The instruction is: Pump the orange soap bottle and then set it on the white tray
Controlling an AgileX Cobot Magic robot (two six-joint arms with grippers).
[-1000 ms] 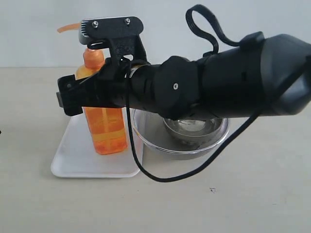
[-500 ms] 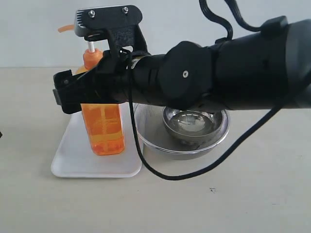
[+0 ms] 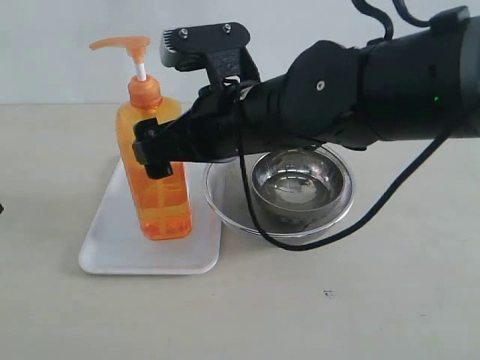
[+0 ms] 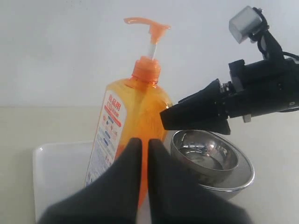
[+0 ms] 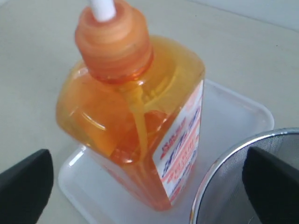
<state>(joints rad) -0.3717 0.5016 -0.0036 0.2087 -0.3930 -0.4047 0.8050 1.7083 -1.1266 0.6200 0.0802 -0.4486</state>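
Note:
The orange soap bottle [image 3: 159, 196] stands upright on the white tray [image 3: 112, 251], its pump head [image 3: 120, 43] raised and uncovered. My right gripper [image 3: 154, 154] is open at the bottle's mid-height on its right side. In the right wrist view its fingers [image 5: 25, 186] stand wide on either side of the bottle [image 5: 131, 102] without touching it. My left gripper [image 4: 145, 142] is shut and empty, off to the left of the bottle [image 4: 135, 107], pointing at it.
A round metal mesh bowl [image 3: 225, 210] with a smaller steel bowl [image 3: 300, 184] inside stands right beside the tray, under my right arm. The arm's black cable [image 3: 330, 236] hangs down in front of the bowls. Pale tabletop lies all around.
My right arm has pulled back to the right, away from the bottle's pump and neck, so the pump head now shows. The bottle stays upright on the tray.

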